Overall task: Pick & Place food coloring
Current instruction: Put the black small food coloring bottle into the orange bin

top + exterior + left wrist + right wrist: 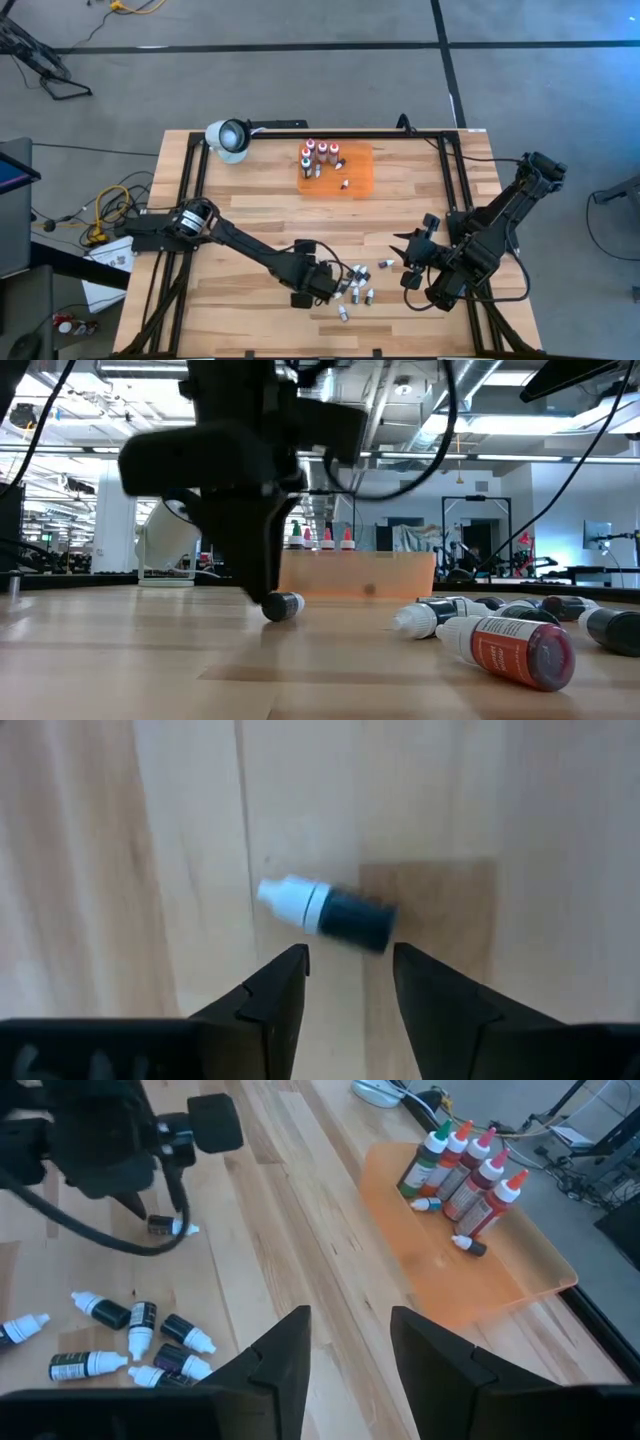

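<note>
While hovering low with fingers apart, left claw (348,970) sits just behind dark dropper (328,912), lying crosswise on desk (120,870); right claw (348,1335) open, farther.

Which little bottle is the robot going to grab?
Find the left gripper low over the wooden table, fingers open. Right under it lies a tiny dark dropper bottle with a white cap. It lies alone, apart from the cluster of similar little bottles beside it.
</note>
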